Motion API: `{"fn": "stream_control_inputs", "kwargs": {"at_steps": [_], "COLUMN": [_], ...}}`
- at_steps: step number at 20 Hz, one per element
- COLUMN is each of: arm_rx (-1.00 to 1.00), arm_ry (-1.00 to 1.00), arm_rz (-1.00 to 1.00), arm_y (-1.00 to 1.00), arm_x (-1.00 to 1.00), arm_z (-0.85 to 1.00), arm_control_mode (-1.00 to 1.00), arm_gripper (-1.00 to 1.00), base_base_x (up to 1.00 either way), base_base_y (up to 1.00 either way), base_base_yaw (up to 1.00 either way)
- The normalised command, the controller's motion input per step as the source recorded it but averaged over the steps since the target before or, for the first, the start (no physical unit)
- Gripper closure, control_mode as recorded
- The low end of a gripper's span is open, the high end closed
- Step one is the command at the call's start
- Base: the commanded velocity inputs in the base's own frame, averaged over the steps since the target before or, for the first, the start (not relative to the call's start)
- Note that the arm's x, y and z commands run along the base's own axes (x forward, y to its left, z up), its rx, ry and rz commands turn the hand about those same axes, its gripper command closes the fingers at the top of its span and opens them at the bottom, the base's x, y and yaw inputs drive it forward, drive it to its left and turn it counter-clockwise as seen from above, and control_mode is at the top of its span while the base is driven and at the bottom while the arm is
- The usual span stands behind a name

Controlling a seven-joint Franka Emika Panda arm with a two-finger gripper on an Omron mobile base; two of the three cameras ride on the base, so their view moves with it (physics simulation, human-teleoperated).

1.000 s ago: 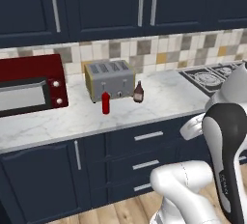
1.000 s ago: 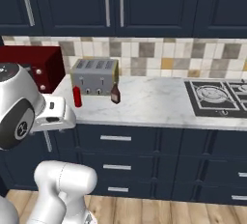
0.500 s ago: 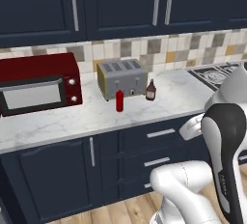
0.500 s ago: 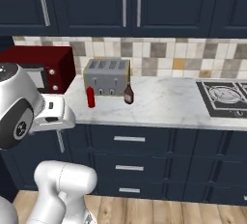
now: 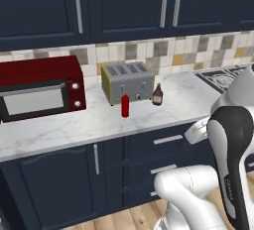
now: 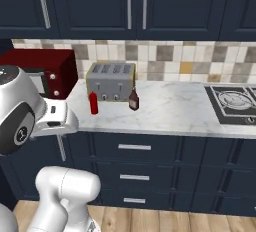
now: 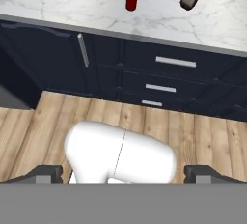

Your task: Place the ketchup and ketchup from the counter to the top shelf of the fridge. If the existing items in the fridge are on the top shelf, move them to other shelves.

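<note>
Both ketchups on the bench [image 5: 89,125], neither picked up. Slim red ketchup bottle [image 5: 125,106] stands upright just in front of the toaster [image 5: 127,82]; squat maroon ketchup bottle [image 5: 157,95] upright near the toaster's right front corner, apart from the red one. Red microwave [image 5: 40,87] sits left of the toaster, stove top [image 6: 232,103] well to the right. My gripper [image 7: 123,172] hangs high over the wood floor [image 7: 202,141], fingers spread wide, carrying nothing. I judge the task hardly begun: both pickups and any shelf clearing remain.

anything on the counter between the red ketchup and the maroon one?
Nothing: bare marble counter between red ketchup and maroon ketchup, per left base view; toaster sits behind.
</note>
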Motion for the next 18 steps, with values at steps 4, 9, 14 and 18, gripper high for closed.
{"fn": "stream_control_inputs", "kwargs": {"at_steps": [4, 9, 14, 18], "arm_rx": [0.00, 0.00, -0.01, -0.01], "arm_ry": [0.00, 0.00, -0.03, -0.05], "arm_rz": [0.00, -0.02, -0.01, 0.00], "arm_y": [0.00, 0.05, 0.02, 0.00], "arm_x": [0.00, 0.26, 0.72, 0.77], "arm_z": [0.00, 0.00, -0.08, -0.21], "arm_control_mode": [1.00, -1.00, -1.00, -1.00], "arm_gripper": [-1.00, -1.00, -1.00, -1.00], "base_base_x": [0.39, 0.25, 0.00, 0.00], "base_base_y": [0.00, 0.01, 0.00, 0.00], "base_base_yaw": [0.00, -0.01, 0.00, 0.00]}}
